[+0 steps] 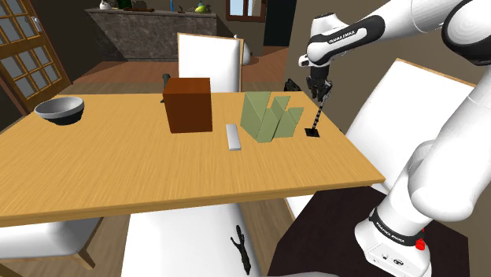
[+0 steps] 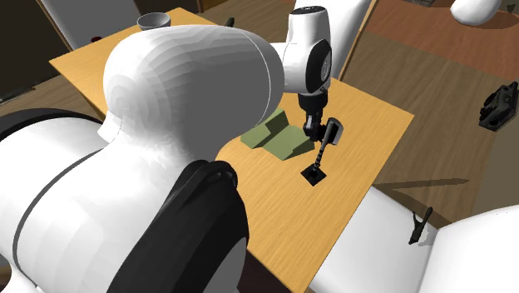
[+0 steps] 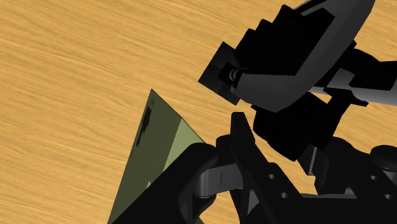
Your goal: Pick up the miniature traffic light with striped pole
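Tool point(image 2: 313, 131) open at upright traffic light point(image 2: 333, 131), striped pole running down toward wooden table point(image 2: 366, 125)

In the second exterior view, the arm point(image 2: 183, 91) hides most of the tabletop point(image 2: 366, 141) from you. In the wrist view, the traffic light point(image 3: 286, 57) hides its own pole, and the frame's edge cuts off the green block point(image 3: 159, 146). You can't identify the small items on the far counter point(image 1: 149, 35).
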Action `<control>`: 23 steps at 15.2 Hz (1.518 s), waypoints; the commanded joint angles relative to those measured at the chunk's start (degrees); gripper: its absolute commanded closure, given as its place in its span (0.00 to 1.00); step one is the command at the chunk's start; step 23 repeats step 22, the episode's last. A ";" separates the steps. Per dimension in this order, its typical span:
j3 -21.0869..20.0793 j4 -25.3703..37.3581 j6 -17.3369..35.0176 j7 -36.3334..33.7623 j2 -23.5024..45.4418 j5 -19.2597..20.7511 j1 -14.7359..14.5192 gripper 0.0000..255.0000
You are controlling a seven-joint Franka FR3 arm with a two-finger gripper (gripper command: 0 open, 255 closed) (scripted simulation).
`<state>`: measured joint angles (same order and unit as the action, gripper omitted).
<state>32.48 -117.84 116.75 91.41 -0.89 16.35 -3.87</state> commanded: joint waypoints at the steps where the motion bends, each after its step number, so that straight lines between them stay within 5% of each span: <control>1: 0.01 -0.08 0.00 -0.01 0.03 0.00 0.01 1.00; 23: -0.72 8.92 -11.34 1.62 -2.71 0.26 -0.53 1.00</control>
